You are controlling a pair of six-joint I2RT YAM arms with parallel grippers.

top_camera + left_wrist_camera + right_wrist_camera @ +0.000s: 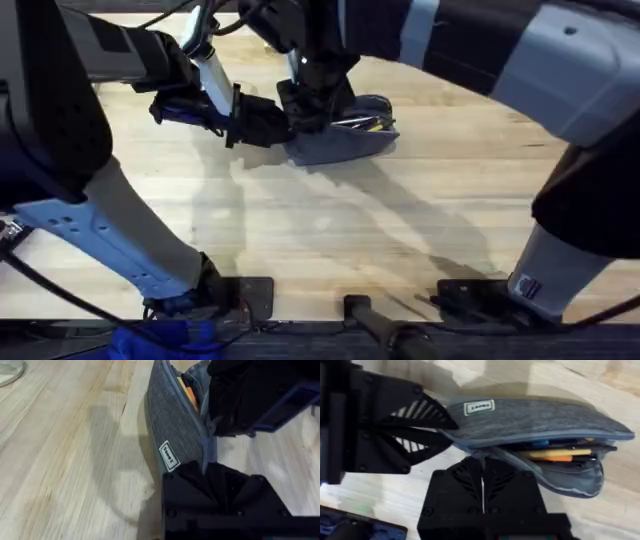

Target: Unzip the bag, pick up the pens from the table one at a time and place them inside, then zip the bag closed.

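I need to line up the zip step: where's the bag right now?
In the overhead view the bag lies on the table at upper centre, still unzipped with pens inside, the left claw gripping its left end and the right claw at its top edge.

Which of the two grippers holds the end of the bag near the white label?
The left gripper. It grips the bag at the end by the white label, while the right gripper is shut at the zipper edge along the bag's opening.

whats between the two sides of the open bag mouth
In the right wrist view, pens lie between the bag's upper and lower lips: a yellow one, with orange and blue bits beside it.
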